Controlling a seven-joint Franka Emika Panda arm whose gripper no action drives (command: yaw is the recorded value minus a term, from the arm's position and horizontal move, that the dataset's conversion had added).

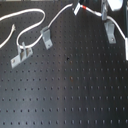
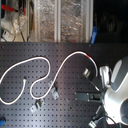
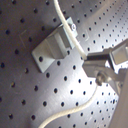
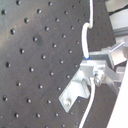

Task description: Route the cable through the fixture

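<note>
The white cable (image 1: 30, 20) lies in loops over the black pegboard, and its red band (image 1: 86, 8) sits near the far end at the first exterior view's top right. In the second exterior view the cable (image 2: 47, 62) curves up to the red band (image 2: 88, 56), just above the arm's hand. My gripper (image 3: 94, 67) looks shut on the cable (image 3: 67, 27) right beside a grey metal fixture (image 3: 50, 49). The second wrist view shows the cable (image 4: 85, 40) running down between my gripper (image 4: 94, 64) fingers, past the fixture (image 4: 74, 91).
Two more grey fixtures (image 1: 21, 54) (image 1: 46, 36) stand on the pegboard (image 1: 70, 90) near the cable's loops, and a taller bracket (image 1: 109, 31) stands at the first exterior view's right. Shelves with clutter (image 2: 45, 20) line the far side in the second exterior view.
</note>
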